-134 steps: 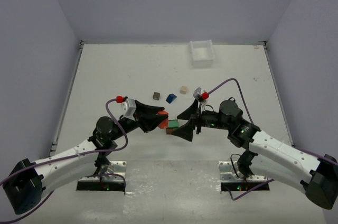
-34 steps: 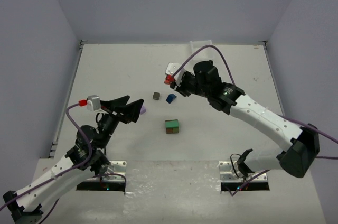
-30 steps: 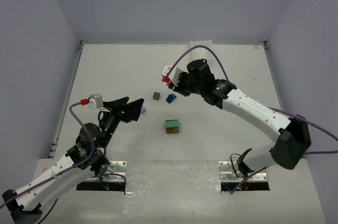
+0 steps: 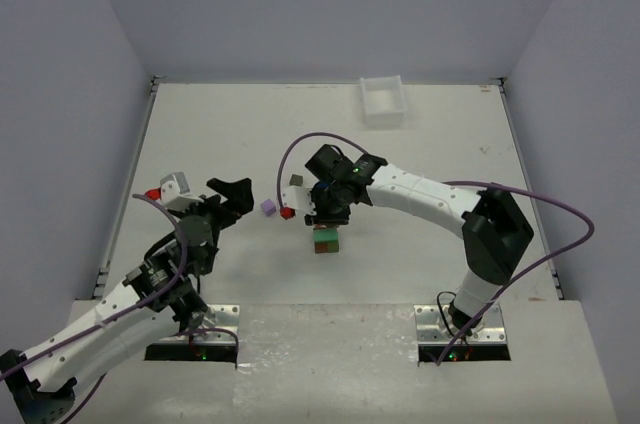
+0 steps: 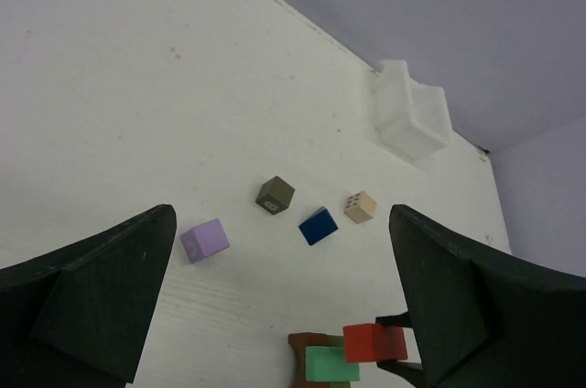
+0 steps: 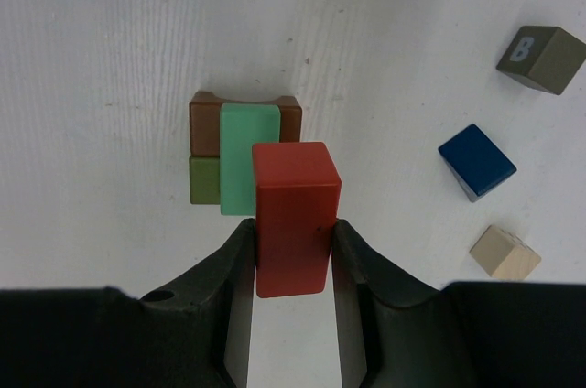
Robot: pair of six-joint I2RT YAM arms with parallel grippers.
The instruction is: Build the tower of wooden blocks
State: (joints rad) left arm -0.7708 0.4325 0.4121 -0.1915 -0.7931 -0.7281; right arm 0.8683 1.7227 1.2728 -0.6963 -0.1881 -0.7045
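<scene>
Our right claw [image 6: 293, 234], out by the blue block [image 6: 476, 161] a second ago, now hangs over the tower [image 6: 247, 145], pinching a red block [image 6: 293, 205] between narrowly parted fingers. Our left claw [image 5: 281, 223] stays spread wide, holding nothing.

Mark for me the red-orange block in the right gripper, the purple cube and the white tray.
red-orange block [image 6: 293, 214], right wrist view, middle of the face toward the camera.
purple cube [image 5: 204, 241], left wrist view, its upper face.
white tray [image 4: 384, 119], top external view, its near wall.
</scene>
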